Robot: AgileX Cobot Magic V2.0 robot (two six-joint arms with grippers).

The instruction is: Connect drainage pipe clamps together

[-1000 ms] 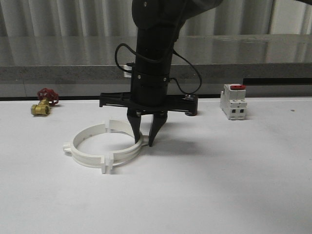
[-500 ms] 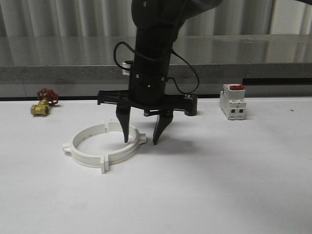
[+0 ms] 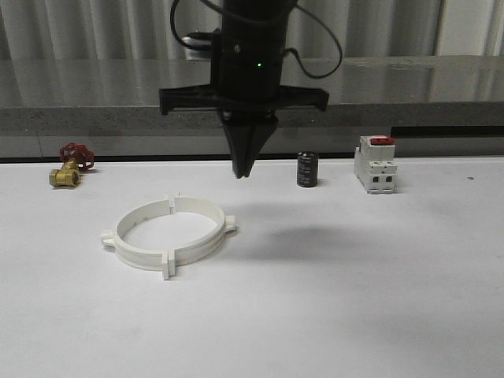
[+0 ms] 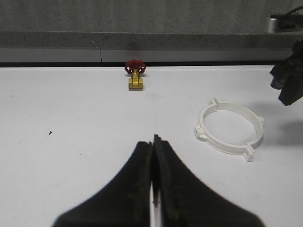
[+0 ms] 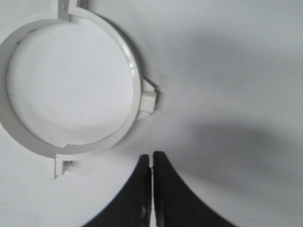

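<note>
From my station, the two drainage pipe clamps lay joined as one ring on the white table, tabs meeting at front and back, so I judged the connecting done. My right gripper hung above the ring's far right side, jaws pressed together, empty; the left gripper was likewise closed, empty. I counted one brass valve, one breaker, one dark cylinder.

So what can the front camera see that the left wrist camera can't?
Front view alone: a white breaker with a red switch, standing behind the ring. Left wrist view alone: the left gripper, jaws shut. Both views: the white clamp ring, a small dark cylinder, the brass valve with a red handle, and the right gripper hanging above the table.
</note>
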